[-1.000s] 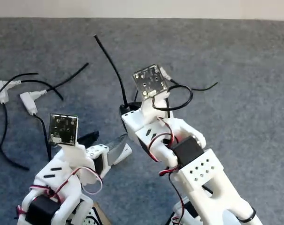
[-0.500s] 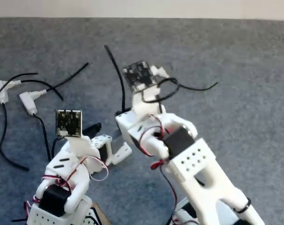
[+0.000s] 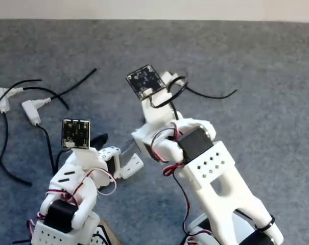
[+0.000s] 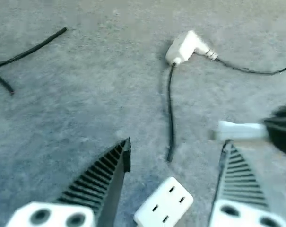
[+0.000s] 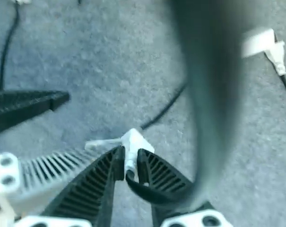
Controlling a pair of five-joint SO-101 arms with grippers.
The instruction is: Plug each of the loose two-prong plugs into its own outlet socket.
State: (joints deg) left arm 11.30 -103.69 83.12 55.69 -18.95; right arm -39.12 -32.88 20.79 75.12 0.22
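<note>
The right gripper (image 5: 129, 161) is clamping a plug (image 5: 132, 141) near the socket (image 4: 164, 208), which is lying on the carpet (image 4: 86, 94) under the left gripper (image 4: 176, 149), jaws apart; insertion is pending, needing the prongs lined up with the slots

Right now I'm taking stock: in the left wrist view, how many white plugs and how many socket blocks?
Plugs: 2, plug already in a socket, held plug
Socket blocks: 2, empty socket block, occupied socket block
Total: 4

The right end effector (image 5: 129, 155) pinches a white plug (image 5: 133, 139) above grey carpet (image 5: 109, 61).
</note>
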